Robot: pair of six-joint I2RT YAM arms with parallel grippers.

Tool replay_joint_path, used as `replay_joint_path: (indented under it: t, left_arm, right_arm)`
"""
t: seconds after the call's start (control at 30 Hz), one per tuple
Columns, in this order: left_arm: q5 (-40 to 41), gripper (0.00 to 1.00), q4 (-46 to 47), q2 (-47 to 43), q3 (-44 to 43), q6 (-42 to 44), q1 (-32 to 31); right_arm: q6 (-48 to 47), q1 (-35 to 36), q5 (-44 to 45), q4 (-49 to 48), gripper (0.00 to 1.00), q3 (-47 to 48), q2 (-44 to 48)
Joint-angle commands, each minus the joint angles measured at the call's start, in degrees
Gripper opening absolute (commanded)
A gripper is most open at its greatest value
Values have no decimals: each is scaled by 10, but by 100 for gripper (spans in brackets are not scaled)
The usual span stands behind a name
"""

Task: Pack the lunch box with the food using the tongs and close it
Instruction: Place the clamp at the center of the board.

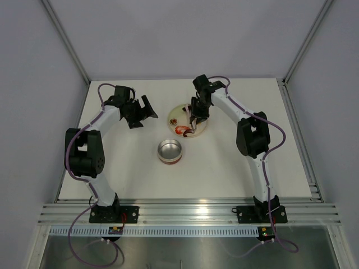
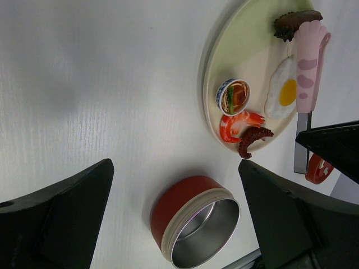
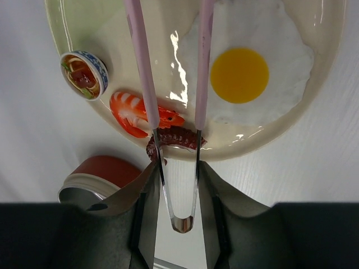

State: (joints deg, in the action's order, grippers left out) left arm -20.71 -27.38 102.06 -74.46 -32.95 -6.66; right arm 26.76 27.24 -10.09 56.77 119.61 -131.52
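- The lunch box [image 1: 170,151] stands upright and lidless on the bench [image 1: 123,168], near the plate [image 1: 180,106] but apart from it. Only the left wrist view shows its red side and shiny inside whole. In the right wrist view the right jaws cut most of it off.
- The tongs [image 3: 147,84] show their joined end in both wrist views. Their paw-shaped tips appear only in the left wrist view, just beside a second dark piece [image 2: 296,23] at the plate's rim.
- On the plate lie a fried egg [image 3: 252,73], a shrimp [image 3: 137,112], a dark brown piece [image 3: 176,137] and a small bowl [image 3: 84,74]. From above they are small, but most can be told apart.
- A red lid [image 2: 318,168] peeks out past the plate, mostly hidden by the right jaws.
- The right jaws stand narrow, gripping the tongs near the joined end. The tongs' two arms stay apart, over the shrimp and the egg's edge.
- The left jaws stand wide with nothing between them, over the bench to the left of the plate.
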Motion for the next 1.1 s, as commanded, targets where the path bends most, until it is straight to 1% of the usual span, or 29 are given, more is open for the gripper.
replay_joint_path:
  t: [0.0,0.23,0.33,0.63,0.7,0.73,0.77,0.87,0.93,1.07]
  left_arm:
    - [3,99,8,-2,1,10,5]
    - [1,99,9,-1,2,9,6]
    - [1,99,9,1,2,9,6]
    - [1,99,10,3,2,8,6]
    - [1,99,11,4,3,7,6]
    - [1,99,11,4,3,6,6]
    - [0,99,11,4,2,7,6]
    - [1,99,8,2,2,9,5]
    - [3,99,7,1,2,10,5]
    - [1,99,6,-4,4,10,6]
  right_arm:
    - [-7,-2,0,-10,37,-22,55]
    - [-8,-4,-7,-20,28,-51,82]
    - [-8,-4,-13,-19,25,-54,90]
    - [-8,-4,-21,-25,26,-85,137]
    - [-9,-4,-19,-25,24,-90,144]
    - [-10,-5,-17,-25,23,-91,145]
    - [-11,-4,-17,-25,18,-95,145]
    - [-16,-4,-16,-26,9,-112,152]
    - [-18,-4,-12,-31,8,-126,165]
    - [-29,-4,11,-32,6,-181,206]
